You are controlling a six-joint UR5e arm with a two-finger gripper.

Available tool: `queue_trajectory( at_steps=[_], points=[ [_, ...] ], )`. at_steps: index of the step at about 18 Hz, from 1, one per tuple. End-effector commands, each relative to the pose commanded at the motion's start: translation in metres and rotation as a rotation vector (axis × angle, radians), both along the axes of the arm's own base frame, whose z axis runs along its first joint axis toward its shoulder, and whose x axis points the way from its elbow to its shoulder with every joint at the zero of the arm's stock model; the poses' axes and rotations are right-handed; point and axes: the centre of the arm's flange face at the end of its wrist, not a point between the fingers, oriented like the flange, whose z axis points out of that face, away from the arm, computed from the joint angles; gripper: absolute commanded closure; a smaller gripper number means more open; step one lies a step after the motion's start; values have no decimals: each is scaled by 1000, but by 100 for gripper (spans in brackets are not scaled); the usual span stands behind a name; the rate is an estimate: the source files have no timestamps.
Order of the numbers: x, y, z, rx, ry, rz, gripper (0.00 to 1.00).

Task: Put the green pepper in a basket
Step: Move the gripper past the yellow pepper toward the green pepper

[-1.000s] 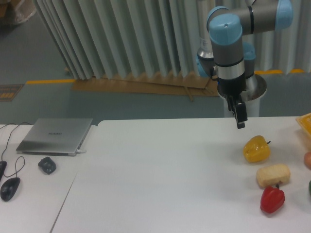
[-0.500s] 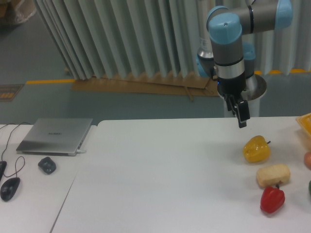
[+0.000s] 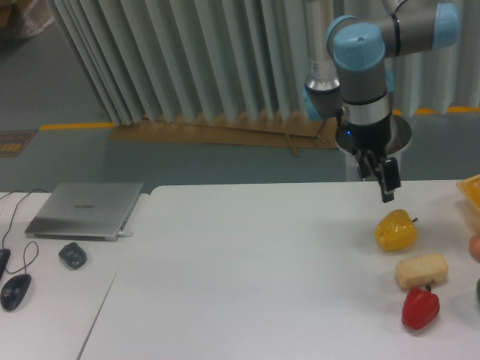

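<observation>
Gripper point(image 3: 388, 193) hangs above yellow pepper point(image 3: 396, 231)

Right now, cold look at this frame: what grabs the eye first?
The grey and blue robot arm at upper right, its gripper hanging high above the yellow pepper. Below that pepper, near the right edge of the white table, sit a tan bread-like lump and the red pepper; the green pepper is only a sliver at the frame edge. A closed laptop lies far left.
</observation>
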Motion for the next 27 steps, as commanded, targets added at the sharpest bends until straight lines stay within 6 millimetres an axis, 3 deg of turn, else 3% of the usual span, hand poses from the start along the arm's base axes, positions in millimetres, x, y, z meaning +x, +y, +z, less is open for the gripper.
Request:
queue_trajectory(
  at_steps=[3, 5, 7, 9, 12, 15, 22, 27],
  points=[
    [-9, 1, 4, 9, 7, 46, 0],
    [-22, -5, 5, 18, 5, 88, 0],
    [-41, -5, -4, 17, -10, 168, 0],
    [-60, 0, 0, 31, -1, 254, 0],
    [-82, 0, -16, 15, -14, 293, 0],
    [-94, 8, -20, 86, 17, 449, 0],
    [-116, 14, -46, 35, 61, 563, 0],
    [-154, 7, -62, 51, 60, 653, 0]
  ],
)
